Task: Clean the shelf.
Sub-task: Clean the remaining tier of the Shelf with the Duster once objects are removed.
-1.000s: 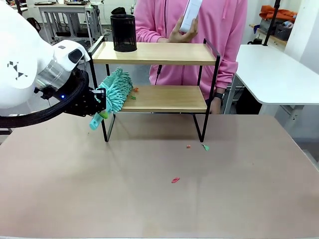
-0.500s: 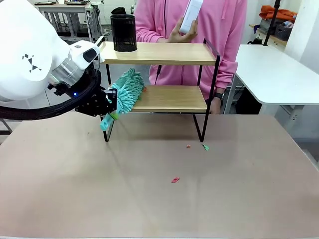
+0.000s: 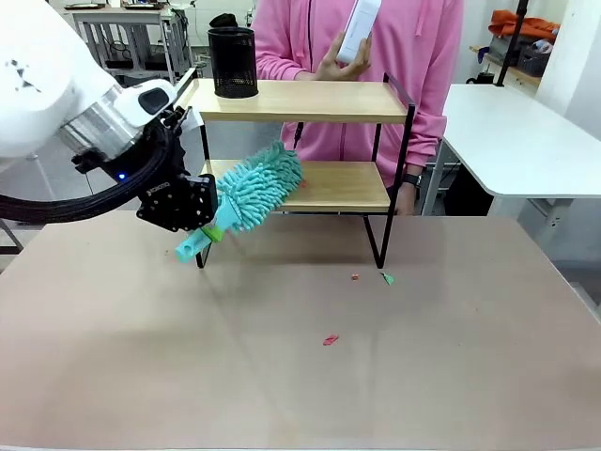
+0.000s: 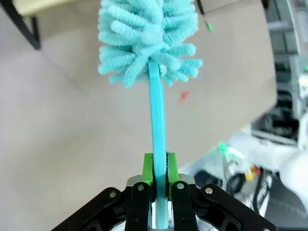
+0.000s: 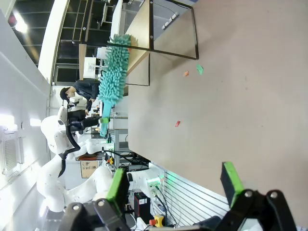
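**Front view.** The shelf (image 3: 310, 101) stands on the worktop (image 3: 300, 395) at 12 o'clock, with a person in a pink top (image 3: 423, 56) just behind it. The left pincer (image 3: 212, 228), at 9 o'clock, pinches the handle of a turquoise duster (image 3: 261, 188). The fluffy head slants toward 2 o'clock over the left front of the lower board. A black mesh cup (image 3: 232, 62) stands at the left end of the upper board. The person's hand (image 3: 336, 66) holds a white object (image 3: 360, 26) above that board. Small scraps (image 3: 331, 340) lie on the worktop before the shelf.

**Left wrist view.** The green pads press the handle from both sides at 6 o'clock. The duster head is at 12 o'clock and a shelf corner at 11 o'clock.

**Right wrist view.** The right pincer (image 5: 174, 179), at 6 o'clock, is spread with nothing between its fingers. The shelf and duster lie at 11 o'clock, well apart from it.
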`<state>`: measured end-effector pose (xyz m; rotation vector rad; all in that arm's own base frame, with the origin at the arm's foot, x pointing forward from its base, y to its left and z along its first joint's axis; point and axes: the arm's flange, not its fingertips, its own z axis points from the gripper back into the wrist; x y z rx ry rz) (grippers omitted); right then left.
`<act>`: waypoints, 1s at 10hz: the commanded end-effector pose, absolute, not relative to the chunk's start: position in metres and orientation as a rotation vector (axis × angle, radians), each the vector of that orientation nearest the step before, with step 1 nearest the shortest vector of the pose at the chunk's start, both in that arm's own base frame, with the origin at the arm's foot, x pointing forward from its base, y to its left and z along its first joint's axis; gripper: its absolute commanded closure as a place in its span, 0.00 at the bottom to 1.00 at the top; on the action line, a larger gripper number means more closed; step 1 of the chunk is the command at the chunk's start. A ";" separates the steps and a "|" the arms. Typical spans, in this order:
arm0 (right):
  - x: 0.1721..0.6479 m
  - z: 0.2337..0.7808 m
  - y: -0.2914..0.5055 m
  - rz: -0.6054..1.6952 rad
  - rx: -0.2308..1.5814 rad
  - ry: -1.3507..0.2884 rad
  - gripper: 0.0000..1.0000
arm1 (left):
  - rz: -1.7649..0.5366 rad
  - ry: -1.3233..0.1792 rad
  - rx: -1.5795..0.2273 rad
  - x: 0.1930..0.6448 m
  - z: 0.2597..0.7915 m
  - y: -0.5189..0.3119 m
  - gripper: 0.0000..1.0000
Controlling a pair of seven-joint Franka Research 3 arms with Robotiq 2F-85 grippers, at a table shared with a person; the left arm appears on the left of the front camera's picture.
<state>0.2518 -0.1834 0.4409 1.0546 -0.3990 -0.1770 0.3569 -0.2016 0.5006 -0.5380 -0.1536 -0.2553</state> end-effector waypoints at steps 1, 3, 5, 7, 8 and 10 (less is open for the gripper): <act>0.255 0.442 -0.182 -0.159 1.075 -0.432 0.00 | -0.414 -0.015 -0.583 0.347 0.506 -0.188 0.87; 0.255 0.442 -0.182 -0.159 1.075 -0.432 0.00 | -0.592 0.168 -0.602 0.334 0.510 -0.179 0.87; 0.255 0.442 -0.182 -0.159 1.075 -0.432 0.00 | -0.730 0.331 -0.685 0.329 0.518 -0.163 0.87; 0.255 0.442 -0.182 -0.159 1.075 -0.432 0.00 | -0.741 0.364 -0.754 0.329 0.521 -0.154 0.87; 0.255 0.442 -0.182 -0.159 1.075 -0.432 0.00 | -0.741 0.381 -0.789 0.328 0.523 -0.150 0.87; 0.255 0.442 -0.182 -0.159 1.075 -0.432 0.00 | -0.770 0.387 -0.863 0.318 0.531 -0.131 0.87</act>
